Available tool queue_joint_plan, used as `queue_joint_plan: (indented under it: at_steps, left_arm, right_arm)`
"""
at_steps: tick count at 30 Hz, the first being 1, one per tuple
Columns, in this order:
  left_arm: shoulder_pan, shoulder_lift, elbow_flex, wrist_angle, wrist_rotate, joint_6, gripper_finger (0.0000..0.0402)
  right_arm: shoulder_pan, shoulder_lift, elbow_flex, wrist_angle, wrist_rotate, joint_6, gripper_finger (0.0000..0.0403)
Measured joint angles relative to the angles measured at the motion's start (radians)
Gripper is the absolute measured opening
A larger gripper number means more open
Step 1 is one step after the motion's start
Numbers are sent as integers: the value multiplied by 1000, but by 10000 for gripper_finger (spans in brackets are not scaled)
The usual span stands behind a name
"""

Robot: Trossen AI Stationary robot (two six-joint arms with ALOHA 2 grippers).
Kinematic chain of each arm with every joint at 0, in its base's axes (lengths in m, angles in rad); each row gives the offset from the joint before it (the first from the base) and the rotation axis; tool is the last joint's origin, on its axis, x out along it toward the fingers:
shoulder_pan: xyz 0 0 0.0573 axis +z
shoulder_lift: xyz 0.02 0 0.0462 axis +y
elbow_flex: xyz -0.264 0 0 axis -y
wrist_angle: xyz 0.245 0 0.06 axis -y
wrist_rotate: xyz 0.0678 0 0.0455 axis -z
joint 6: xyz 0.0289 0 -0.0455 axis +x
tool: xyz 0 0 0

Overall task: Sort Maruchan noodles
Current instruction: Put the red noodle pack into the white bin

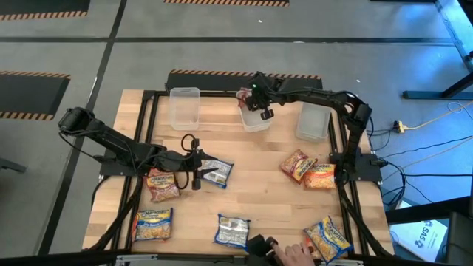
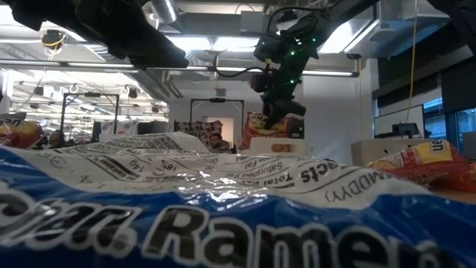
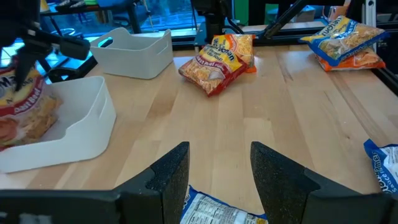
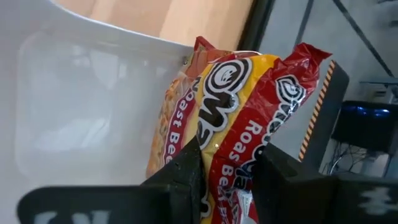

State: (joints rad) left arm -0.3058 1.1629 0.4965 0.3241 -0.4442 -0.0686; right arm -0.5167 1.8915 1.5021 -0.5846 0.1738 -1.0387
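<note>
Overhead, the right claw (image 1: 259, 103) pinches a red packet (image 4: 239, 118) above the middle bin (image 1: 255, 122).

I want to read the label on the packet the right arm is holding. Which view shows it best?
The right wrist view: the red packet fills the picture, pinched between the right gripper fingers, its print legible. The high view shows a small red patch at the middle bin; the low view shows it distant; the left wrist view shows part.
</note>
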Motion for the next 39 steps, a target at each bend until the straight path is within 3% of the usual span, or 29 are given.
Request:
queue_joint_plan:
  at_steps: [11, 17, 22, 29, 36, 39]
  left_arm:
    - [0, 0, 0, 1, 0, 0, 165]
    - [-1, 0, 0, 2, 0, 0, 165]
    - [-3, 0, 0, 0, 23, 0, 165]
    - [-3, 0, 0, 1, 63, 0, 165]
    - [-3, 0, 0, 1, 152, 0, 165]
    - [-2, 0, 0, 1, 151, 0, 165]
  right_arm:
    - [7, 36, 1, -52, 2, -44, 85]
    - [6, 71, 0, -47, -46, -48, 85]
    - [8, 91, 0, -8, 6, -33, 85]
    - [7, 92, 0, 21, -2, 17, 88]
    - [7, 92, 0, 44, 3, 21, 163]
    - [16, 92, 0, 65, 117, 17, 202]
